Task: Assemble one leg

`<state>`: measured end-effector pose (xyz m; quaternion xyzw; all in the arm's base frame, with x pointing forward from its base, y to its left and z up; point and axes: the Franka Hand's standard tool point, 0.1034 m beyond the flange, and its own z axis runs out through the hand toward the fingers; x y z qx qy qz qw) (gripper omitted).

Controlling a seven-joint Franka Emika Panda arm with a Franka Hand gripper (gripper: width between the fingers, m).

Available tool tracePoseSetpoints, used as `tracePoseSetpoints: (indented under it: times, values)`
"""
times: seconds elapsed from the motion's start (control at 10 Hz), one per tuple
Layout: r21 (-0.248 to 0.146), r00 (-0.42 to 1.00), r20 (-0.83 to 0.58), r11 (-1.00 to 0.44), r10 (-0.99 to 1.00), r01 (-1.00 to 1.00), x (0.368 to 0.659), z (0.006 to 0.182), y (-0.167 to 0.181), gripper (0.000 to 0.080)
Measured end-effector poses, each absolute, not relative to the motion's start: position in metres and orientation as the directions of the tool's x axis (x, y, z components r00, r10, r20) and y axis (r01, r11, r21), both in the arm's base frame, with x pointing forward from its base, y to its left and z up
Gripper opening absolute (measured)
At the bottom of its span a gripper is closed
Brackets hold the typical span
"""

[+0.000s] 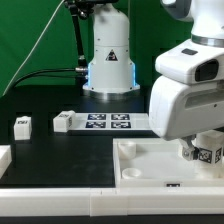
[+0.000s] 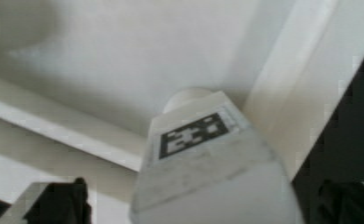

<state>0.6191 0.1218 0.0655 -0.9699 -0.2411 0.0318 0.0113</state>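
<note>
My gripper (image 1: 202, 148) hangs over the right end of the wide white panel (image 1: 150, 160) and is open around a leg (image 1: 207, 154), a small white block with black-and-white tags. In the wrist view the leg (image 2: 205, 150) stands between the dark fingers (image 2: 54, 202), its tag facing the camera, and it is down inside the panel's raised rim (image 2: 90, 125). Whether the leg touches the panel is not visible. Two more legs lie loose on the black table, one (image 1: 22, 125) at the exterior view's left and one (image 1: 63, 120) next to the marker board.
The marker board (image 1: 108, 122) lies flat in the middle of the table. The robot's white base (image 1: 110, 55) stands behind it. A white part (image 1: 4, 157) shows at the exterior view's left edge. The panel has round corner sockets (image 1: 127, 147).
</note>
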Motion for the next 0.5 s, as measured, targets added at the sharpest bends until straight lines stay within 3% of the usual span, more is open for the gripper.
tracePoseSetpoints:
  times: [0.2,0.4,0.5]
  values:
    - [-0.036,0.889,-0.057,-0.891,0.454,0.452,0.6191,0.0654,0.1215,0.0649]
    - [-0.036,0.889,-0.057,-0.891,0.454,0.452,0.6191,0.0654,0.1214,0.0385]
    - [-0.036,0.889,-0.057,-0.891,0.454,0.452,0.6192,0.0654,0.1214,0.0385]
